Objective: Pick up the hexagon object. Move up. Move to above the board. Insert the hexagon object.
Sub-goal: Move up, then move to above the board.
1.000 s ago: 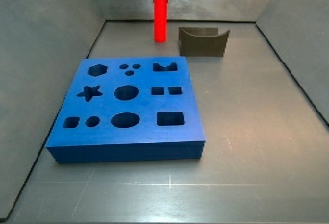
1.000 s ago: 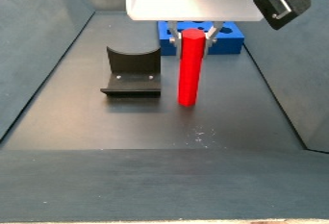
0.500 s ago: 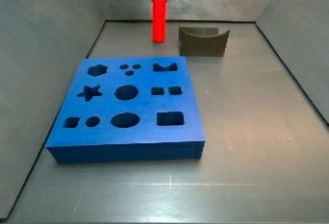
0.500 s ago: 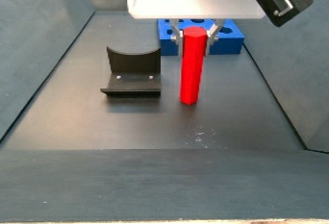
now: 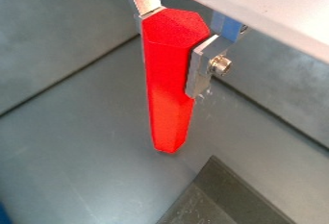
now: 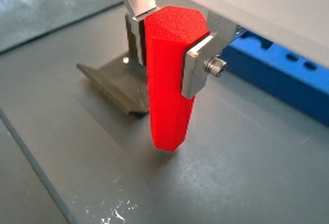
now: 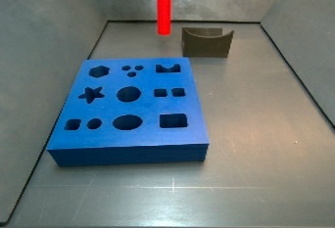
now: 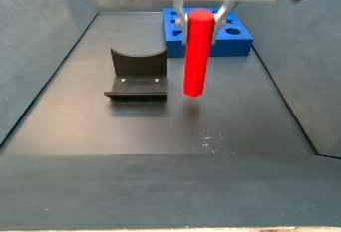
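while matte, the hexagon object [image 6: 170,74] fills the end effector [image 6: 164,47].

Gripper [image 5: 176,34] body is cut off by the frame edge in both wrist views and out of frame in a side view, where hexagon object [image 7: 165,5] loses its top; board [image 8: 226,37] is fully visible there, in front of that bar.
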